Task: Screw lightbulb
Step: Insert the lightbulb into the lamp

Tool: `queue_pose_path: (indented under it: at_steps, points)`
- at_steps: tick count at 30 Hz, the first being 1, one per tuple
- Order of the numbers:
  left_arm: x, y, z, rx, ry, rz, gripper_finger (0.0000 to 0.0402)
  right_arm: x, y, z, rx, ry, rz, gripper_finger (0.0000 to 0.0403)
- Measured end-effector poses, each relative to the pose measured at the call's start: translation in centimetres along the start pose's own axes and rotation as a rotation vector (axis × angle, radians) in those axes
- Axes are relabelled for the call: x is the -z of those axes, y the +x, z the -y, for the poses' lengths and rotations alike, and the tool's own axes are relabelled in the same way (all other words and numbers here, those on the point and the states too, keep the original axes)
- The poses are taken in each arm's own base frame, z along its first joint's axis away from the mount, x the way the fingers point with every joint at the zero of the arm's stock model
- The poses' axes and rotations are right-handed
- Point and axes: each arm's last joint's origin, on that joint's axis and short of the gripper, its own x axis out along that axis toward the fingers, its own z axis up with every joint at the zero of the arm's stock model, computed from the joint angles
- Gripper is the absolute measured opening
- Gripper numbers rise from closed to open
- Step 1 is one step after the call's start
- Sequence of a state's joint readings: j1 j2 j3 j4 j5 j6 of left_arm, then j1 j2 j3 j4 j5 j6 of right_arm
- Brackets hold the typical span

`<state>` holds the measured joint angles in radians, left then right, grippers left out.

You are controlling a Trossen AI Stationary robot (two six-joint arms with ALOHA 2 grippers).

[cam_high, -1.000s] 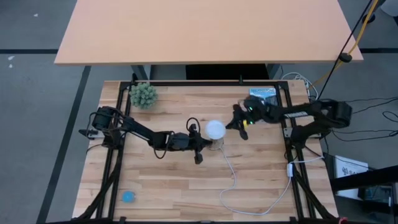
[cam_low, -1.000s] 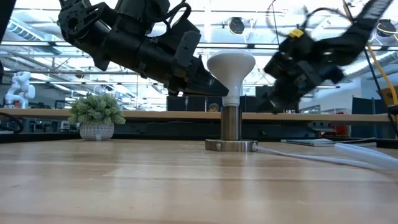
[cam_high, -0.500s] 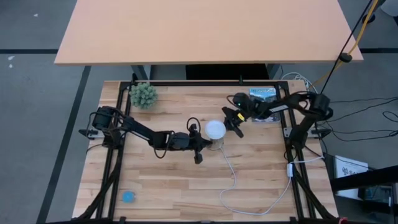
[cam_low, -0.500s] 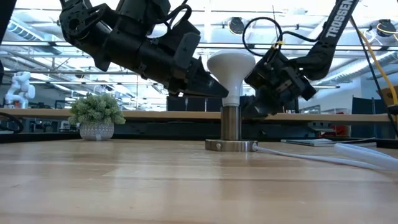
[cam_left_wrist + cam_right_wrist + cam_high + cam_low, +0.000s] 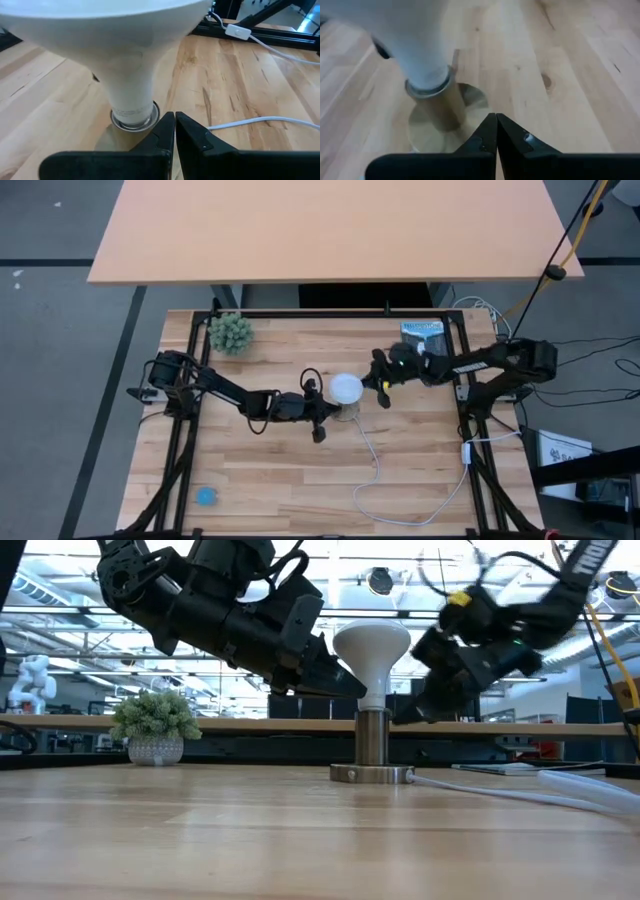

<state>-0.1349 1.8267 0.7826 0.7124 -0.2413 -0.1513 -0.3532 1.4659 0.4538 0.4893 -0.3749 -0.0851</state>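
Observation:
The white lightbulb (image 5: 346, 388) stands upright with its neck (image 5: 131, 95) in the small round metal socket (image 5: 372, 755) at the table's middle. It also shows in the low view (image 5: 372, 645). My left gripper (image 5: 175, 120) is shut and empty. It is low at the bulb's left and near side, with its tip close to the neck (image 5: 355, 690). My right gripper (image 5: 496, 120) is shut and empty. It hangs just right of the bulb (image 5: 382, 387), tipped down toward the socket. My left gripper's shut fingertips (image 5: 355, 690) stand right beside the bulb's neck (image 5: 372, 695), coming slantwise from the table's left. I cannot tell whether they touch it.
The socket's white cord (image 5: 372, 465) runs toward the near right edge. A small potted plant (image 5: 230, 333) stands at the far left. A blue object (image 5: 206, 496) lies at the near left. A flat packet (image 5: 422, 332) lies at the far right.
My right gripper has swung in toward the bulb and then drawn back toward the table's right edge. It ends about where it was a second ago. The bulb and my left gripper have kept still.

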Motion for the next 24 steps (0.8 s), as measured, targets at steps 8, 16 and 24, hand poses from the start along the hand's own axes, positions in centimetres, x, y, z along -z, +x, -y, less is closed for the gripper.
queue_pose_path:
  at_steps: [8,16,24]
  points:
    - [0.0,0.0,-0.2,-0.003,-0.003,-0.001,0.0018,0.5,-1.3,-0.7,-0.018,-0.003,0.263,0.0000]
    - [-0.1,0.2,-0.6,0.027,-0.028,-0.002,0.0018,-0.6,0.0,-0.3,-0.097,-0.007,0.184,0.0000]
    - [-0.2,0.3,-1.5,0.003,-0.038,-0.004,0.0018,-0.3,0.5,-1.1,-0.129,-0.033,0.138,0.0000]
